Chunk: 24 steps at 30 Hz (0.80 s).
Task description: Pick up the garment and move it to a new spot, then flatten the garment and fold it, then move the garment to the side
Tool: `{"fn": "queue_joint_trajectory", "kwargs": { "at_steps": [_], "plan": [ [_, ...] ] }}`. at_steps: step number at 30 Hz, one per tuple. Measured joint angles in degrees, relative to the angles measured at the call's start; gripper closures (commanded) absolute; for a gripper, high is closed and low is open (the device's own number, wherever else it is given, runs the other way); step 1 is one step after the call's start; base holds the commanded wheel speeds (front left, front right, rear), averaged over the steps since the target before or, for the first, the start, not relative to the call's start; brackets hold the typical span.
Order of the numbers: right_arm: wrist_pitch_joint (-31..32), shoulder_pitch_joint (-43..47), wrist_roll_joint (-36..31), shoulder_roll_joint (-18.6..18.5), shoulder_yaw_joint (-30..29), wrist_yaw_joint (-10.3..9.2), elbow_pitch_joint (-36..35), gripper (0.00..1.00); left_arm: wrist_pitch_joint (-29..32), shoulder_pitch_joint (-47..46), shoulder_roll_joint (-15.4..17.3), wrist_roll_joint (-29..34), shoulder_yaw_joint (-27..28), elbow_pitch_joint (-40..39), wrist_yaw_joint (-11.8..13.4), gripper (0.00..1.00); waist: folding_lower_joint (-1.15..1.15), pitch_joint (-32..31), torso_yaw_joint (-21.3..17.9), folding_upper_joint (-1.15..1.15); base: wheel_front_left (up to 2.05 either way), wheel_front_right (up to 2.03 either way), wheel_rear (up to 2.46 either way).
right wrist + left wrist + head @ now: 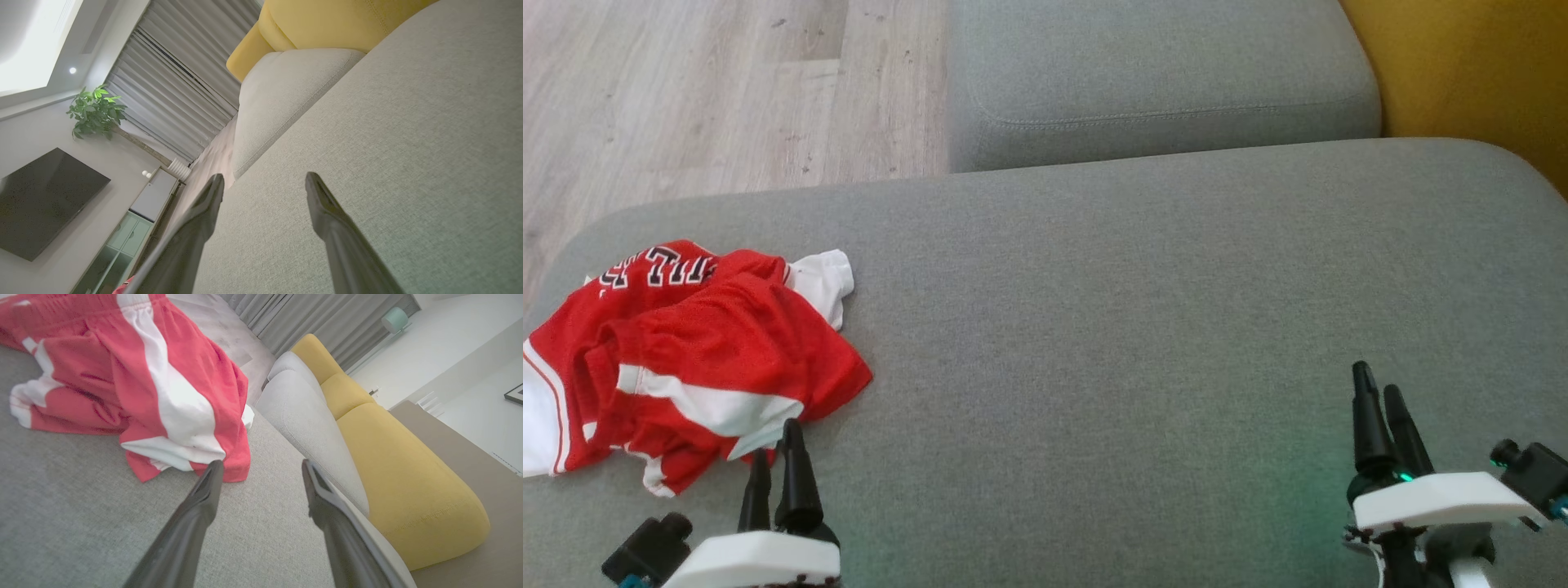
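Left pincer [775, 439] and right pincer [1376, 378] gape empty while crumpled garment [686, 359] hugs grey cushion's [1111, 327] left edge.

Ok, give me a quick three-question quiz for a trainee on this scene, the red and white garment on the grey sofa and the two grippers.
1. True or false: the red-and-white mesh garment lies neatly folded on the grey fabric sofa cushion.
2. Which dark-fingered gripper is nearer the garment? A. the left gripper B. the right gripper C. both are equally near
3. Fill in: both grippers' jaws stand ____ and hold nothing.

Key: 1. False, it is crumpled in a heap. 2. A, its fingertips are at the garment's near edge. 3. open.
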Motion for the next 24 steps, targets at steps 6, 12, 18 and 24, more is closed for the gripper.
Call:
{"fn": "queue_joint_trajectory", "kwargs": {
  "at_steps": [6, 12, 18, 24],
  "plan": [
    [-1.07, 0.02, -4.24, 0.0, 0.85, 0.0, -0.18, 0.0, -1.22, 0.07, 0.05, 4.25, -0.79, -0.9, 0.54, 0.0, 0.0, -0.3, -0.01, 0.0, 0.0, 0.0, 0.0],
    [-2.0, 0.38, -8.6, 0.0, 1.45, 0.0, -0.64, 0.0, -2.22, 0.2, 0.09, 8.8, -1.78, -1.31, 1.19, 0.0, 0.0, -0.58, -0.07, 0.0, 0.0, 0.0, 0.0],
    [-2.89, 1.3, -13.1, -0.01, 2.32, 0.0, -0.85, 0.0, -3.04, 0.62, 0.16, 13.21, -2.6, -1.94, 1.44, 0.0, 0.0, -0.87, -0.19, 0.0, 0.0, 0.0, 0.0],
    [-3.74, 1.36, -16.79, -0.01, 2.43, 0.0, -0.98, 0.0, -3.79, 1.7, 0.21, 16.91, -3.5, -2.54, 1.52, 0.0, 0.0, -1.14, -0.22, 0.0, 0.0, 0.0, 0.0]
  ]
}}
